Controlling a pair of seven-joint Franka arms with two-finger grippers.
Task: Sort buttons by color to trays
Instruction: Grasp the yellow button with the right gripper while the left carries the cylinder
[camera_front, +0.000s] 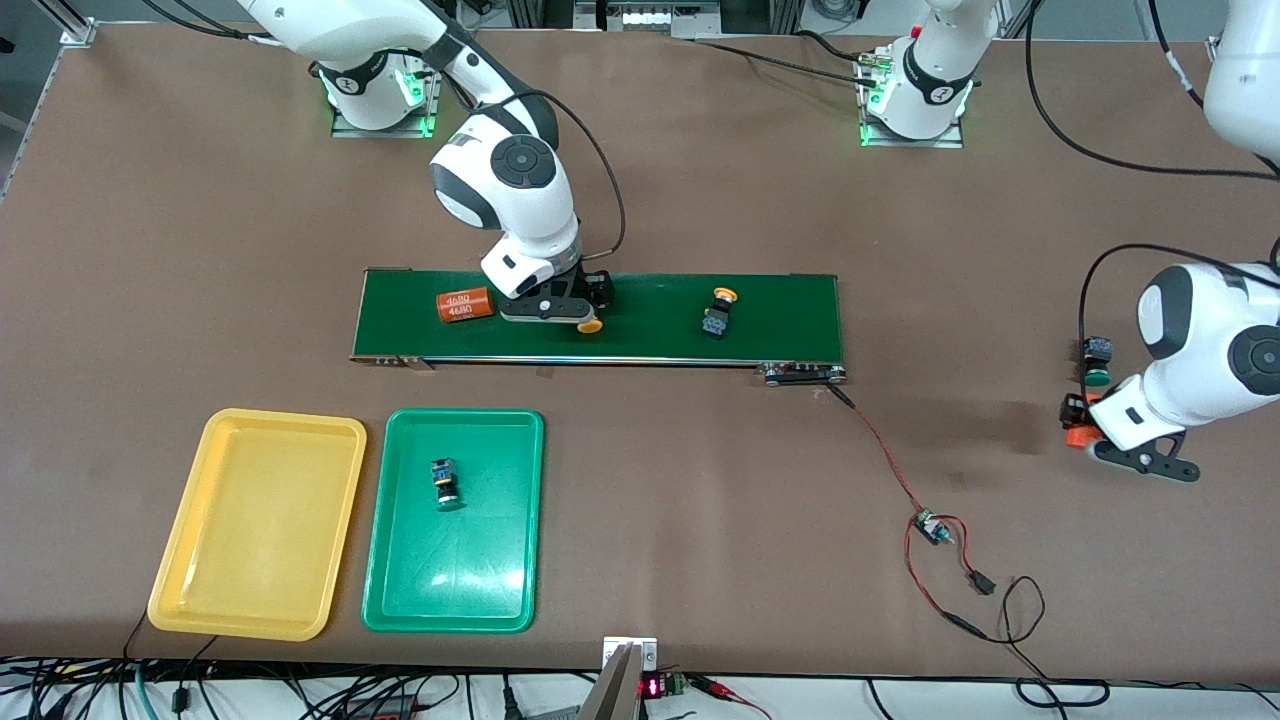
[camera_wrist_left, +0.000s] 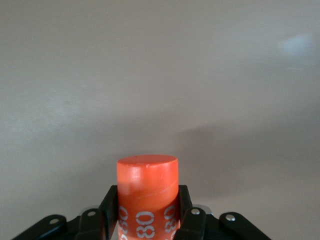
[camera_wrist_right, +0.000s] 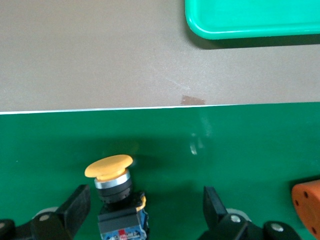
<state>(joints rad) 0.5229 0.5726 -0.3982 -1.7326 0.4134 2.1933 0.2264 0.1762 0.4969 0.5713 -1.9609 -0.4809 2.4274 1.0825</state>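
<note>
1. Yellow tray (camera_front: 258, 560): lowest in the front view, at the bottom edge of the table (camera_front: 700, 480), toward the right arm's end. Nothing in it.
2. Green tray (camera_front: 455, 590) (camera_wrist_right: 250, 25): just beside the yellow tray, toward the frame centre, narrow gap btwn them. One green button (camera_front: 445, 483) lies on its side in the upper half of the tray.
3. Conveyor belt (camera_front: 780, 310) (camera_wrist_right: 260, 150): long dark-green strip across the mid frame, above the trays. It carries 2 yellow buttons & 1 cylinder.
4. Yellow button (camera_front: 590, 323) (camera_wrist_right: 112, 175): on the belt, w/ the right gripper (camera_front: 565, 312) (camera_wrist_right: 145, 200) down around it. Fingers (camera_wrist_right: 75, 205) spread wide, one each side of the button, gaps visible both sides, no contact.
5. Second yellow button (camera_front: 718, 312): on the belt nearer the left arm's end, well apart from the right gripper.
6. 4680 cylinder (camera_front: 465, 305) (camera_wrist_right: 307, 205): orange, lying on its side on the belt just beside the right gripper, toward the right arm's end.
7. Second green button (camera_front: 1097, 362): on the bare table at the frame edge toward the left arm's end, off the belt, near the left gripper.
8. Left gripper (camera_front: 1080, 425) (camera_wrist_left: 147, 215): at that same frame edge, just below the button; fingers (camera_wrist_left: 107, 210) pinch an orange cylinder (camera_front: 1078, 436) (camera_wrist_left: 147, 195), one each side. It is held clear of the table.
9. Wired board (camera_front: 935, 528): on the table, lower part of the frame, red lead running up to the belt's end.
</note>
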